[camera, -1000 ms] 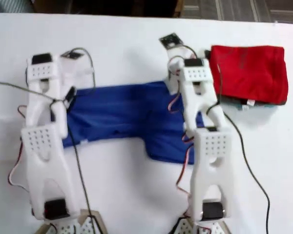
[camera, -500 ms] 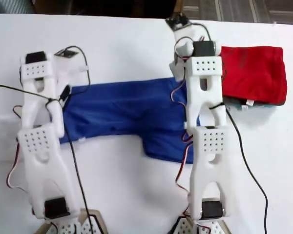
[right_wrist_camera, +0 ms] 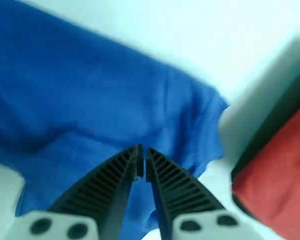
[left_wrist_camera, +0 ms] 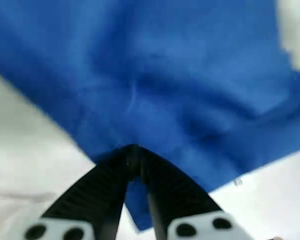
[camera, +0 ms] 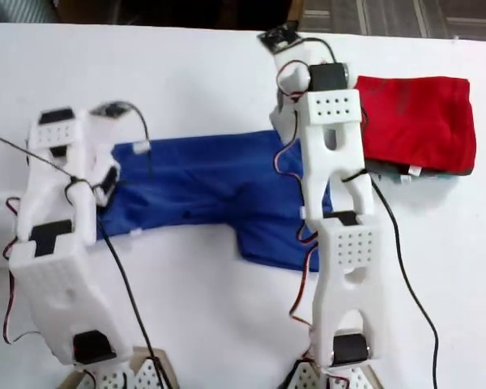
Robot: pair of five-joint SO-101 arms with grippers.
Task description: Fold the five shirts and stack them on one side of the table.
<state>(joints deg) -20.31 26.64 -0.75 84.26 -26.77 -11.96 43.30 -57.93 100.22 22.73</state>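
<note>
The left gripper (left_wrist_camera: 133,157) has its fingers pressed together at the tips, with a fold of the blue shirt (left_wrist_camera: 180,75) caught between them; creases in the cloth run away from the tips. That arm is bent back on itself, wrist tipped down over the shirt's end. The right gripper (right_wrist_camera: 141,161) has its fingers drawn to a hairline gap, tips down on the same shirt near its far corner; whether cloth is nipped there I cannot tell. Its arm is stretched long across the table (camera: 186,73). Just beyond the right fingers the blue cloth ends, then comes a strip of bare table, then the folded red shirt (right_wrist_camera: 285,175) lying on a dark shirt (right_wrist_camera: 272,117), near the blue one but apart from it. Bare white table lies past both pairs of fingers
</note>
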